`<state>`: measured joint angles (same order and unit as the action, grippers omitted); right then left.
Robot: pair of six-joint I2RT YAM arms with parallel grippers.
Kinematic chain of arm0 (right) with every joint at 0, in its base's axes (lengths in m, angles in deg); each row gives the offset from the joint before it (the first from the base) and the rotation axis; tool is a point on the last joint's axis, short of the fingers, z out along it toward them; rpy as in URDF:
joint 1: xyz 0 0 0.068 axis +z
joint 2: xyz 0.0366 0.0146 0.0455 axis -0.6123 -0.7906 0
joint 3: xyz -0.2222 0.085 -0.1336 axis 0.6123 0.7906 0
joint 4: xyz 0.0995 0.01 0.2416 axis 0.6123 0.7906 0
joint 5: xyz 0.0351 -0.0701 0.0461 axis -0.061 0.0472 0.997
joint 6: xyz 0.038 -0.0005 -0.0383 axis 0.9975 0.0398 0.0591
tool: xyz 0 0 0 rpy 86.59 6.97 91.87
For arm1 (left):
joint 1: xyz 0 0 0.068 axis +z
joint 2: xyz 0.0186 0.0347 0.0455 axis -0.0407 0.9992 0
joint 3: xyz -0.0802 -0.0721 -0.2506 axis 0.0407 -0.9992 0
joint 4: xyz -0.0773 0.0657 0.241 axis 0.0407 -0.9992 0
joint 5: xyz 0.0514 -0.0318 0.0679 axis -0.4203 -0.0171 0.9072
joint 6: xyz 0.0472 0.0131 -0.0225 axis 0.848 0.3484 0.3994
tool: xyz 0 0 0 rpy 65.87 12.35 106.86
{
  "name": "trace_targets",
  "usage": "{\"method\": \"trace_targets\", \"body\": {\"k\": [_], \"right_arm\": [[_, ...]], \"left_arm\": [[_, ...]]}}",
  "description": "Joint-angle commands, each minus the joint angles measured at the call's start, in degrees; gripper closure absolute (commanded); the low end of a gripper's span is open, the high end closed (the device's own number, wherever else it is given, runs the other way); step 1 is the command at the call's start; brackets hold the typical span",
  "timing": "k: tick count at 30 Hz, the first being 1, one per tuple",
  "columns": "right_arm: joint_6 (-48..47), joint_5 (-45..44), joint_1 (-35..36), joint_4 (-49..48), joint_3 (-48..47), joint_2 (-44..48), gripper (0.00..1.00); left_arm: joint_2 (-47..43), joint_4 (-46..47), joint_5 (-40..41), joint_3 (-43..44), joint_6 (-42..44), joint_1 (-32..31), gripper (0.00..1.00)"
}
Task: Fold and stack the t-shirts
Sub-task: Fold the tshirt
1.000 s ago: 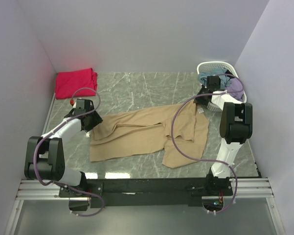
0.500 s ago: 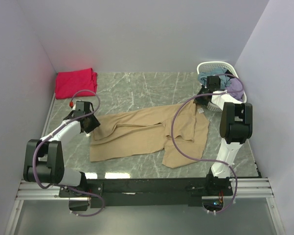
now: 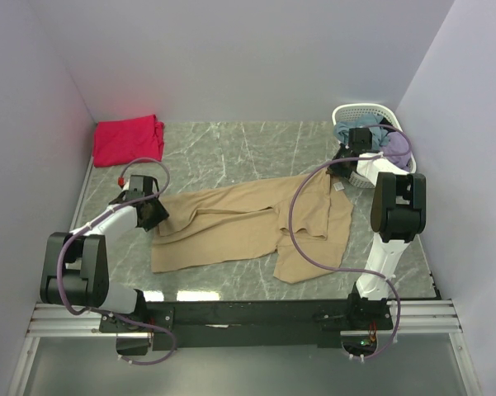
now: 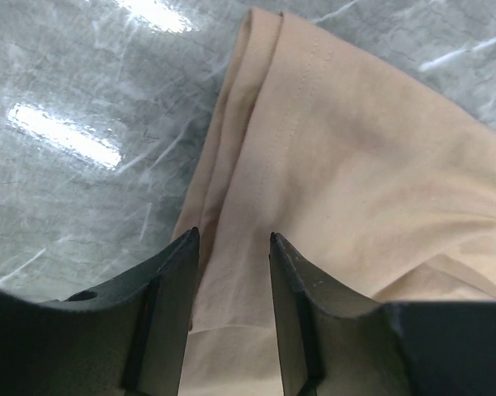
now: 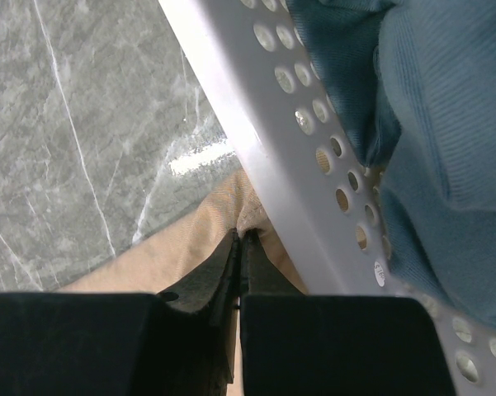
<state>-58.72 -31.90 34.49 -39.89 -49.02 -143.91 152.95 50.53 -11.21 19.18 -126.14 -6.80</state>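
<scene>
The left end effector [image 4: 231, 239] has its jaws about half apart. They are set down astride the folded left edge of the tan t-shirt [image 3: 248, 227], and a ridge of cloth runs up through the gap between them. The wrist view does not show whether the fingers [image 4: 177, 280] pinch that ridge or only stand either side of it.

The right end effector [image 5: 239, 241] is closed tight. Its tips meet on a small nub of the same tee at its far right corner, just beside the wall of the white basket [image 5: 256, 140]. The basket holds blue cloth [image 5: 429, 124].

The tan t-shirt lies spread and rumpled across the middle of the counter [image 3: 231, 153], reaching from one end effector to the other. Its white neck label [image 3: 338, 186] shows near the right one. The red-pink t-shirt [image 3: 128, 139] lies folded in the far left corner, well apart from both arms.

Compared with a second ago, the left jaws have narrowed from a wider stance. In the top view the left wrist has also drawn a little nearer, to the very edge of the cloth. The right arm, the lie of the tan tee, the red-pink tee and the basket look unchanged.
</scene>
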Motion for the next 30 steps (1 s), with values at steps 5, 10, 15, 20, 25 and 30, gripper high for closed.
{"method": "trace_targets", "body": {"k": [5,10,15,20,25,30], "right_arm": [[-0.68,-0.06,-0.51,0.07,-2.71,-0.04,0.99],[-0.77,-0.06,-0.42,0.25,-2.97,-0.13,0.99],[-0.77,0.12,-0.42,0.07,-2.89,-0.13,0.99],[-0.86,0.03,-0.51,0.25,-2.80,-0.39,0.99],[-1.03,0.12,-0.42,0.42,-3.24,-0.39,0.99],[-0.94,0.38,-0.51,0.51,-3.41,-0.83,0.99]], "left_arm": [[0.90,0.47,2.16,0.27,-0.03,0.16,0.55],[0.90,1.08,1.98,0.01,-0.21,0.16,0.64],[0.99,1.08,2.24,0.62,-0.03,0.16,0.83],[1.17,0.99,2.51,1.06,0.14,0.16,0.99],[0.90,0.91,4.35,2.29,-0.12,0.16,0.99],[-1.03,0.03,6.37,5.28,-0.12,0.51,0.99]]}}
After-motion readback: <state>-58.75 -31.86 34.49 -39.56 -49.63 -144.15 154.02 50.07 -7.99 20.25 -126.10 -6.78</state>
